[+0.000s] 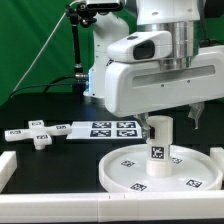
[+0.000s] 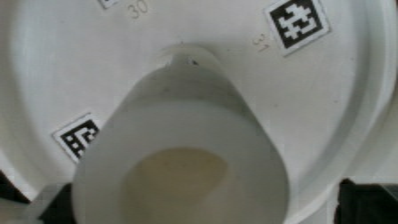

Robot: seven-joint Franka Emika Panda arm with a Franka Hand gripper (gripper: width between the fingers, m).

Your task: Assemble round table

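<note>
The thick cylinder [image 1: 160,138] stands upright at the round disc's [image 1: 130,172] centre. Tool spread wide above it (fingers hidden), holding nothing. The cross-shaped piece [image 1: 40,136] lies well apart from the disc, unattached.

I am counting one large rimmed round disc [image 1: 160,170], one thick short cylinder [image 1: 159,140] and one small cross-shaped piece [image 1: 39,135]. I am seeing one marker board [image 1: 108,129] lying flat, and it is showing four tags. On the disc I am making out four tags around its face in the exterior view, and three in the wrist view. One arm is working here, with one gripper.
</note>
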